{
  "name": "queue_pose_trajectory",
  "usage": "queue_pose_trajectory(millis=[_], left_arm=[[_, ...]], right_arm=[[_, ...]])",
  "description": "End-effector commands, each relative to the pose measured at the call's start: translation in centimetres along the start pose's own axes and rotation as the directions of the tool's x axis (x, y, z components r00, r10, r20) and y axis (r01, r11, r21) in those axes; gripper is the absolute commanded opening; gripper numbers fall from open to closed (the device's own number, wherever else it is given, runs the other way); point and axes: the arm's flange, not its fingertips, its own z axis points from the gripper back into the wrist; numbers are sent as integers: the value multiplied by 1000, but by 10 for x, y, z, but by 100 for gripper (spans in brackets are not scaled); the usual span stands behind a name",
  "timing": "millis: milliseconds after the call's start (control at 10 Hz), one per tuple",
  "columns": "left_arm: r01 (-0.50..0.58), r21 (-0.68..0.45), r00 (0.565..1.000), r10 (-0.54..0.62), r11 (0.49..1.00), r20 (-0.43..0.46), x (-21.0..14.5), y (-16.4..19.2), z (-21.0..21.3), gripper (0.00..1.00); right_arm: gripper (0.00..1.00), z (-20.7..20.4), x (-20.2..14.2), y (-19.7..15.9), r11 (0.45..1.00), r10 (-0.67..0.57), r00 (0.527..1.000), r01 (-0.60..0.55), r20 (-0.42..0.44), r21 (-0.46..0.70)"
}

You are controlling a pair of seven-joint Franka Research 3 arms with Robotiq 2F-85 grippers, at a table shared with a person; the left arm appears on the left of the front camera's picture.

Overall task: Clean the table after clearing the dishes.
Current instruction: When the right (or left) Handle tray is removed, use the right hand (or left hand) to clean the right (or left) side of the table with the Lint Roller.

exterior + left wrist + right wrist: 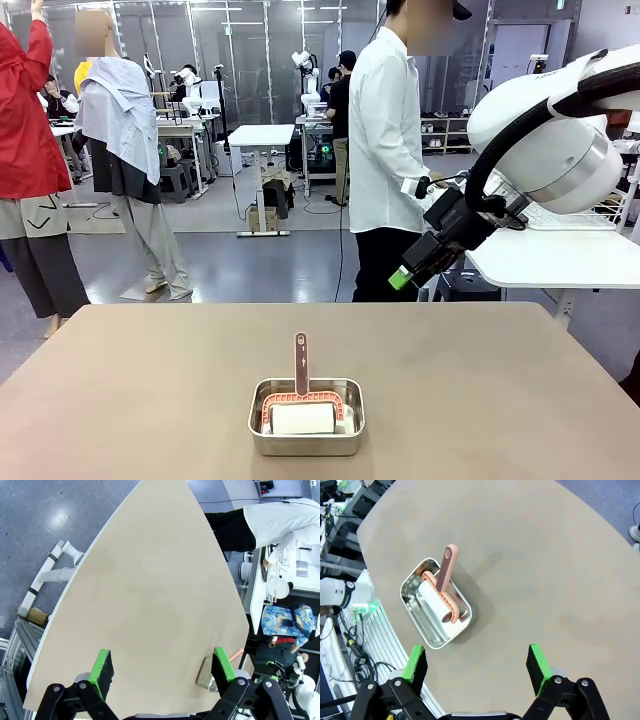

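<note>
Taupe-brown table (130,400) across the lower half of the front view. On it, low and centre: one small steel pan (307,447) holding one lint roller (303,418), white roll lying flat inside, pink handle leaning up over the far rim.

Right gripper (405,277) at centre right of the front view, up in the air above the table's far edge in the picture, clear of the top. In the right wrist view, green pads (417,662) spread wide at the bottom edge, nothing between them, touching nothing; pan and roller left of centre, well apart from the fingers.

Left gripper (162,662) at the bottom of the left wrist view, spread just as wide, empty, high over the table top; a corner of the pan peeking out next to the right-hand pad, farther off.

Beyond the far edge, upper centre right of the front view: one person (385,140) in a white shirt, beside a white table (560,255) at the right edge.

Count: two grippers, one pan, one roller.
</note>
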Motion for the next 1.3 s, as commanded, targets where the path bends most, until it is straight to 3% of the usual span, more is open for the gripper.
queue_pose_trajectory(millis=[0, 100, 300, 600, 700, 900, 1200], left_arm=[[4, 5, 1000, -4, 1000, 2, 2, -1, 3, 100], [4, 5, 1000, -4, 1000, 2, 2, -1, 3, 100], [4, 5, 1000, -4, 1000, 2, 2, -1, 3, 100], [4, 5, 1000, -4, 1000, 2, 2, -1, 3, 100], [4, 5, 1000, -4, 1000, 2, 2, -1, 3, 100], [4, 5, 1000, -4, 1000, 2, 2, -1, 3, 100], [4, 5, 1000, -4, 1000, 2, 2, -1, 3, 100]], right_arm=[[100, 0, 0, 0, 1000, 0, 1000, 0, 0, 0], [100, -14, 18, 5, 992, 123, 987, -126, -104, -26], [100, -37, 53, 13, 957, 288, 941, -291, -176, 9], [100, -84, 108, 29, 854, 509, 787, -511, -348, 95], [100, -101, 127, 33, 811, 569, 711, -570, -413, 136], [100, -131, 157, 34, 765, 634, 623, -593, -458, 253], [100, -181, 184, 40, 763, 637, 548, -546, -542, 345]])
